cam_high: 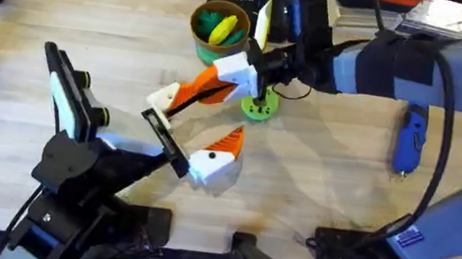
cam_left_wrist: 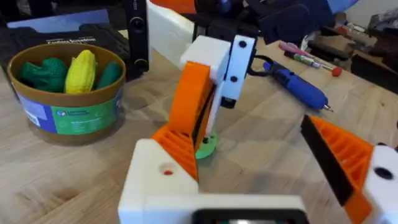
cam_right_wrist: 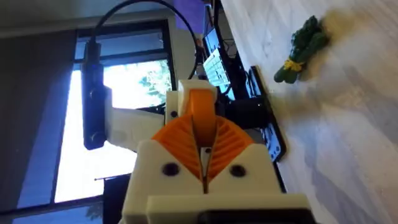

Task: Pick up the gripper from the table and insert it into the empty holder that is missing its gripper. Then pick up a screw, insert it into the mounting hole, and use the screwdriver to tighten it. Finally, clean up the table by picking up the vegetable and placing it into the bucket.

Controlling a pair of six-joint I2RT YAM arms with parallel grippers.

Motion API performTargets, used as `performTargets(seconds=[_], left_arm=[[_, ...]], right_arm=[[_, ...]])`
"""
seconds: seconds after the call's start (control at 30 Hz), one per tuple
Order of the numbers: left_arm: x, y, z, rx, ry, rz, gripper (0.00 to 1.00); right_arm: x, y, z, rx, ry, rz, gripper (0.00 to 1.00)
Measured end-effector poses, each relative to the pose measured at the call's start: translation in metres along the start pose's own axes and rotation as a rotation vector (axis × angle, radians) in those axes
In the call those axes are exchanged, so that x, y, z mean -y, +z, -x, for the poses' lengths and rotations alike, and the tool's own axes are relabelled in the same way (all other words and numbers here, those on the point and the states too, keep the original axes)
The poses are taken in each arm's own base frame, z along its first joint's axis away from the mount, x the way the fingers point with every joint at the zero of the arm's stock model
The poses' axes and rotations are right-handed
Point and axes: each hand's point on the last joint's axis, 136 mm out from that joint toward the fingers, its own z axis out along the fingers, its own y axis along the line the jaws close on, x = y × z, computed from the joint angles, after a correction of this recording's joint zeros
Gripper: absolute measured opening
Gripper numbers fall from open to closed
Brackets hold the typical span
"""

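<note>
Light plank wooden table (cam_high: 92,31): slim blue screwdriver (cam_high: 408,139) parked to the right, yellow-rimmed green bucket (cam_high: 217,34) at the back. Right gripper (cam_right_wrist: 203,146) is shut on nothing, tip against the small white holder block (cam_left_wrist: 155,180). That block looks like the left gripper (cam_high: 188,128)'s own finger; its fingers are spread. Green toy vegetable (cam_right_wrist: 301,50) on the table.

We are counting on the table (cam_high: 118,34): one bucket (cam_high: 217,29) holding one yellow and two green toy pieces, one screwdriver (cam_high: 408,139), one vegetable (cam_right_wrist: 301,50), one lime-green ring disc (cam_high: 259,107).
</note>
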Motion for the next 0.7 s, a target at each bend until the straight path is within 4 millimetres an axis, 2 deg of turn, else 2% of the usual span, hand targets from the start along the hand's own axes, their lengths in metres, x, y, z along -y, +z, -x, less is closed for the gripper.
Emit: performTargets(seconds=[0.37, 0.5, 0.7], left_arm=[[-0.0022, 0.0001, -0.0004, -0.001, -0.014, 0.011, 0.986], [-0.0021, 0.0001, -0.0003, -0.001, -0.013, 0.011, 0.986], [0.002, 0.0002, -0.0009, -0.005, -0.008, -0.012, 0.986]], right_arm=[[0.0019, 0.0016, 0.0024, 0.015, 0.029, -0.014, 0.017], [0.0023, 0.0017, 0.0028, 0.017, 0.026, -0.016, 0.107], [0.003, 0.0029, 0.0045, 0.026, -0.008, -0.024, 0.19]])
